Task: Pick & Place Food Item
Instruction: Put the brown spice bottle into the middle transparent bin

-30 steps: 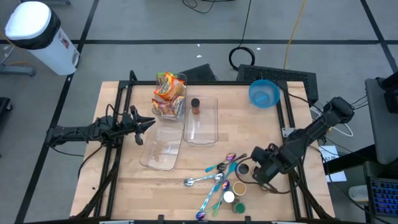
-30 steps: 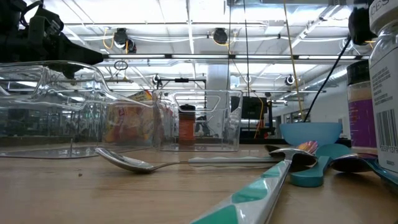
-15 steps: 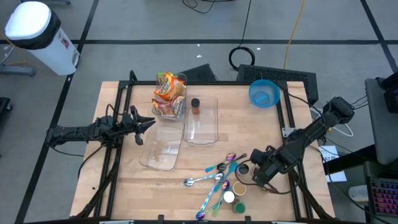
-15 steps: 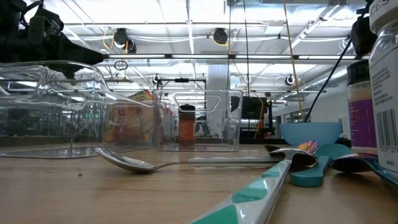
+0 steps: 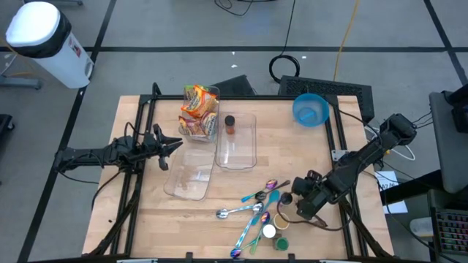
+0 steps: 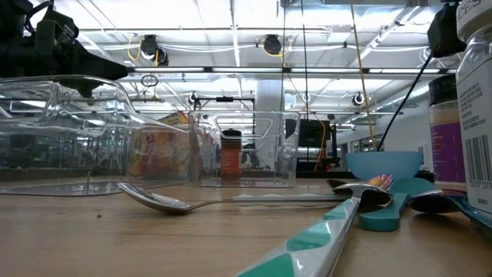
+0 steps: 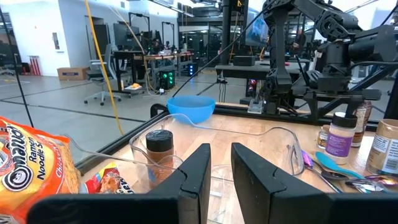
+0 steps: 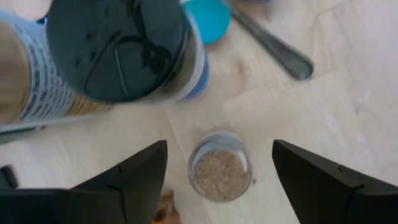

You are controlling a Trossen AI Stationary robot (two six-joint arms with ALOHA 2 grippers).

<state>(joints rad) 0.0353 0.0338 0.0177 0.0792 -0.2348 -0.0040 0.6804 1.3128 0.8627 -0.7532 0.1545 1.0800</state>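
Ramen packets (image 5: 198, 109) stand in a clear bin (image 5: 191, 175), also in the left wrist view (image 7: 34, 171). A dark-lidded spice jar (image 5: 229, 124) stands in a second clear bin (image 5: 237, 142). Several small spice jars (image 5: 280, 219) stand at the near right. My right gripper (image 5: 301, 203) is open above them. In its wrist view (image 8: 217, 186) a small glass jar of brown spice (image 8: 221, 166) lies below, between the fingers, and a black-lidded jar (image 8: 118, 50) is beside it. My left gripper (image 5: 167, 151) waits at the left, open by a narrow gap (image 7: 221, 174), empty.
Several spoons (image 5: 252, 208) lie at the near middle, one with a teal handle (image 6: 323, 231). A blue bowl (image 5: 310, 109) stands at the far right. A tall white-lidded jar (image 6: 473, 100) stands close to the low camera. Bare wood lies at the near left.
My right gripper has edged a little toward the table's left edge, over the spice jars, and stays open.
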